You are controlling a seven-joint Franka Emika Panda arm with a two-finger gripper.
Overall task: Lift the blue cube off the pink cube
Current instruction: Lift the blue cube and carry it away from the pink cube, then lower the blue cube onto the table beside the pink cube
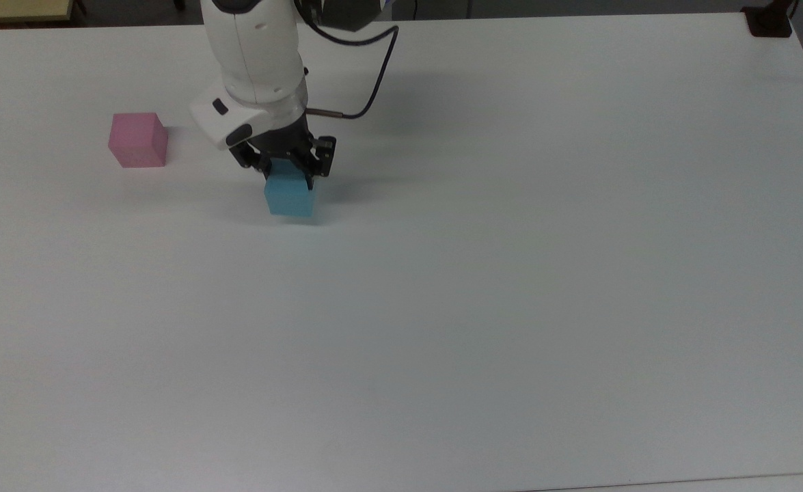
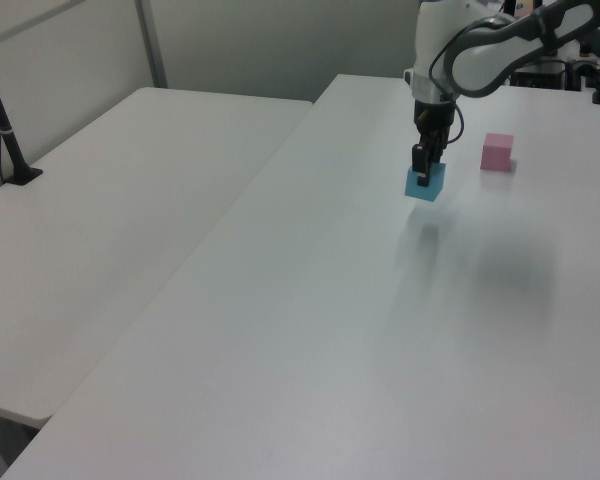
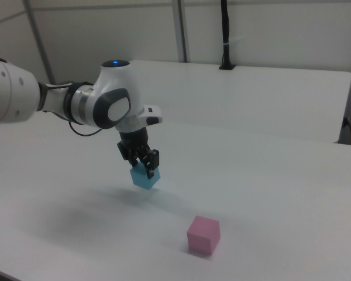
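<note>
The blue cube (image 1: 291, 196) was clamped between the fingers of the end effector (image 1: 290, 174) and was no longer on the pink cube (image 1: 139, 140). In the top view it hung well to the right of the pink cube and somewhat lower in the frame; in the left view (image 2: 426, 181) it was to the left of the pink cube (image 2: 497, 152) and nearer the camera. In the right view the blue cube (image 3: 145, 176) appeared clear of the surface (image 3: 269, 175), tilted slightly, with a faint shadow beneath it, so it was judged to be held in the air, not set down. The pink cube (image 3: 203, 235) stood alone and upright on the surface, well apart from the end effector (image 3: 143, 164), with nothing on top of it. The separation the task calls for was therefore judged complete: the two cubes were not touching. What remained, as far as could be judged, was to lower the blue cube to the surface at a spot well apart from the pink cube, part the fingers and lift the end effector away.
</note>
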